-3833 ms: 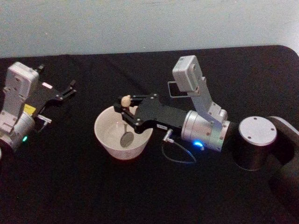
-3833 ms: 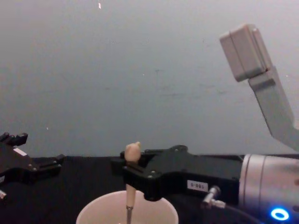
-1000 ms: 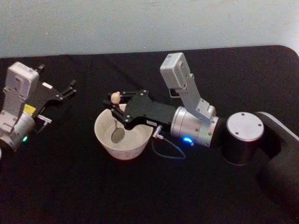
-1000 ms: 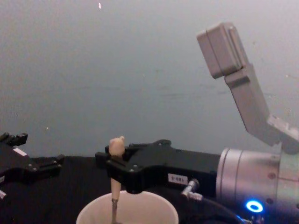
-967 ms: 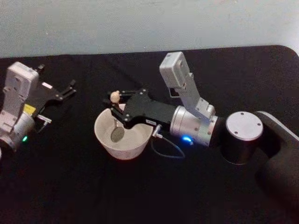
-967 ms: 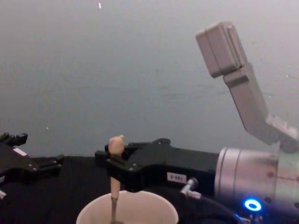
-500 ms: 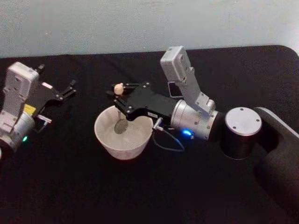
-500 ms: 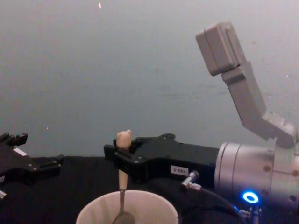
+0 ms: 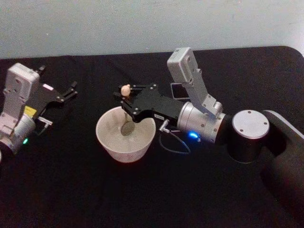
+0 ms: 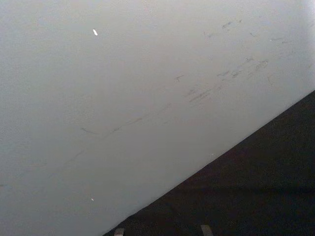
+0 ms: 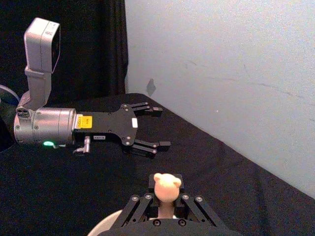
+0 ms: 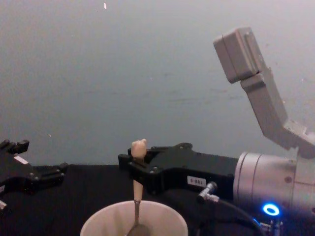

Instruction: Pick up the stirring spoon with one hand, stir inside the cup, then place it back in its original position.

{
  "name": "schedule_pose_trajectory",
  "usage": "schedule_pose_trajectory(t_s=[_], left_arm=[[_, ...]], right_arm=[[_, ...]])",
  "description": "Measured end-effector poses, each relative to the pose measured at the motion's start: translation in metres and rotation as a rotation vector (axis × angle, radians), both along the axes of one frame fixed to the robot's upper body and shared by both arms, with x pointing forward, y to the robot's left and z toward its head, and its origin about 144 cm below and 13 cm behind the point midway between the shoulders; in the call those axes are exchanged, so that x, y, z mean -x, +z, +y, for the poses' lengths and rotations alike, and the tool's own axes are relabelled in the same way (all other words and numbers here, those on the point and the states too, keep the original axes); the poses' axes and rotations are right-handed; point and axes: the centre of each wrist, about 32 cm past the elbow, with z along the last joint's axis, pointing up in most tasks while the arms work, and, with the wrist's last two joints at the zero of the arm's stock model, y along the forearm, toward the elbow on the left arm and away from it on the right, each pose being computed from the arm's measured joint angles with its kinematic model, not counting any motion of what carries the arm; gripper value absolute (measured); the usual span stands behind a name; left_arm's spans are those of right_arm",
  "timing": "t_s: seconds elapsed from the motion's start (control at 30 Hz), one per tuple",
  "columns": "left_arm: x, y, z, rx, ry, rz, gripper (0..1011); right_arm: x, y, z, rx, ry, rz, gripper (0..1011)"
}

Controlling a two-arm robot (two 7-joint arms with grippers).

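Observation:
The cream cup (image 9: pixel 125 139) stands on the black table, left of centre; the chest view shows its rim (image 12: pixel 134 216) at the bottom edge. My right gripper (image 9: pixel 126 100) hangs over the cup's far side, shut on the stirring spoon (image 9: pixel 127 116). The spoon stands upright, bear-head knob (image 12: pixel 138 147) on top, metal bowl (image 9: pixel 127 129) down inside the cup. The right wrist view shows the knob (image 11: pixel 167 186) between the fingers. My left gripper (image 9: pixel 70 90) rests open at the far left, apart from the cup; it also appears in the right wrist view (image 11: pixel 150 129). The original position holder is partly in view behind my right arm.
A pale wall runs behind the table's far edge (image 9: pixel 95 54). The right arm's silver wrist (image 9: pixel 202 124) and dark joint (image 9: pixel 249 135) lie right of the cup, with a thin cable (image 9: pixel 173 145) looping on the cloth. Bare black cloth covers the front of the table.
The right gripper has carried the spoon around inside the cup: to the cup's left side a second ago, then to its far side, now slightly right. The left arm has not moved.

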Motion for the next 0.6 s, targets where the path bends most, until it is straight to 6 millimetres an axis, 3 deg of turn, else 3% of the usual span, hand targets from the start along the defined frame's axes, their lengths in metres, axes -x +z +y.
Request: schedule_pose_trajectory(t_s=[0.37, 0.6], left_arm=[[0.0, 0.0, 0.0, 0.0, 0.0, 0.0, 1001], [0.0, 0.0, 0.0, 0.0, 0.0, 0.0, 1001]], right_arm=[[0.003, 0.012, -0.006, -0.011, -0.002, -0.026, 159], [0.005, 0.031, -0.012, -0.045, -0.004, -0.075, 159]])
